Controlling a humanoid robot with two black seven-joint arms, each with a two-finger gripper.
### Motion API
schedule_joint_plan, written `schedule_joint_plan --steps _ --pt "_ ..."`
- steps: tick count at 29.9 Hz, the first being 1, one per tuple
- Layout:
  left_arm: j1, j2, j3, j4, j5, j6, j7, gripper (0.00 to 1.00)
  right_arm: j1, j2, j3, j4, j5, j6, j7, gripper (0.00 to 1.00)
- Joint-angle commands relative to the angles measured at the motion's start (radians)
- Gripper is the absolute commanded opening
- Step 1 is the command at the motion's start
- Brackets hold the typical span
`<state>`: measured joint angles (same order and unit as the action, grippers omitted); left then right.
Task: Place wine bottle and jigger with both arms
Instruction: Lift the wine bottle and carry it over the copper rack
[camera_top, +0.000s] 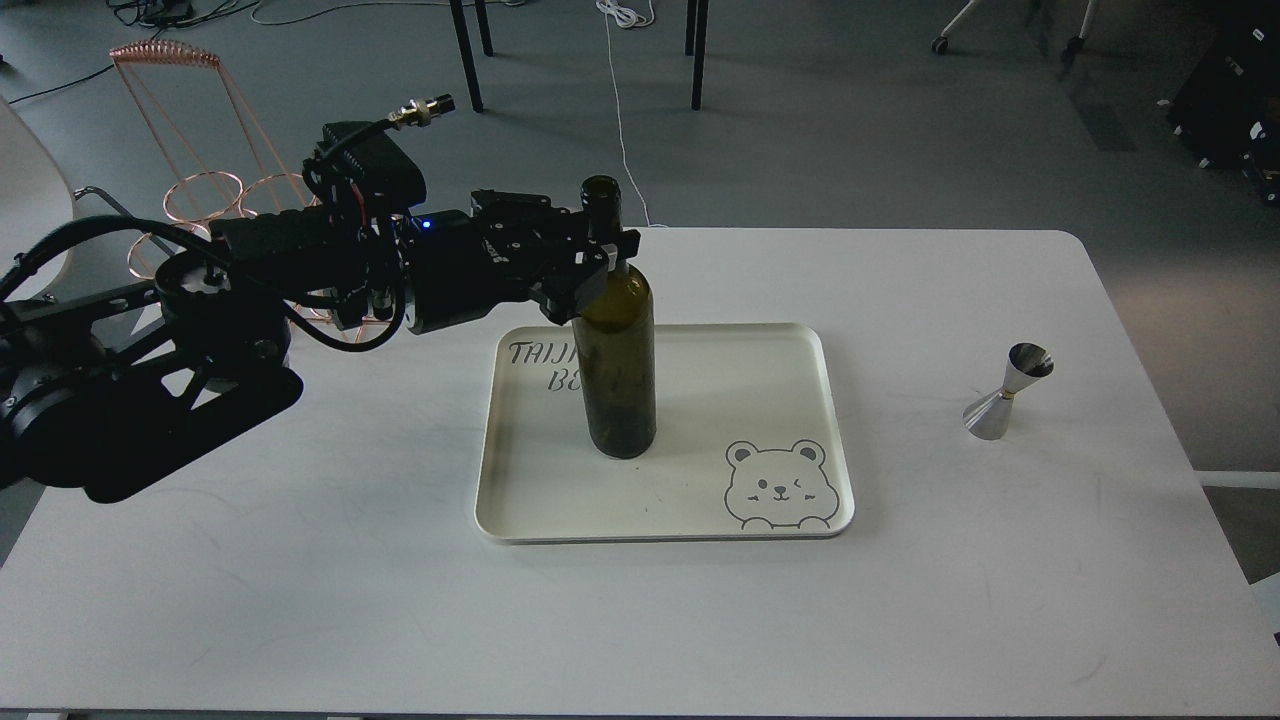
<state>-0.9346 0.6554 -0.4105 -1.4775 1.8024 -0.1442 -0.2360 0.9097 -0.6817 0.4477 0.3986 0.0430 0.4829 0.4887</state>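
Left gripper (603, 262) clamps wine bottle (618, 360) neck — bottle upright on tray (800, 345); jigger (1005, 392) far right, on table (640, 620).

White counter (300, 600) with a cream tray (800, 420) sitting roughly in the middle, cartoon bear (777, 485) printed in its near right corner (some lettering top left too). Copper wire rack (190, 130) on the far left corner, dark legs (465, 50) on the grey floor behind
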Motion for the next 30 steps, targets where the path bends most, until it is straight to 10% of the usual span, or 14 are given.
schedule_joint_plan --steps 1,16,30 --pt "0.000 0.019 -0.016 -0.007 -0.009 0.011 0.003 0.16 0.000 0.001 -0.001 0.002 0.000 0.000 0.000 0.97" --pt "-0.095 0.319 -0.145 0.011 -0.186 -0.014 -0.017 0.14 0.009 -0.001 -0.003 0.003 0.000 0.000 0.000 0.97" --pt "-0.147 0.340 -0.133 0.350 -0.164 -0.006 -0.105 0.14 0.011 -0.001 -0.006 0.002 -0.002 0.000 0.000 0.97"
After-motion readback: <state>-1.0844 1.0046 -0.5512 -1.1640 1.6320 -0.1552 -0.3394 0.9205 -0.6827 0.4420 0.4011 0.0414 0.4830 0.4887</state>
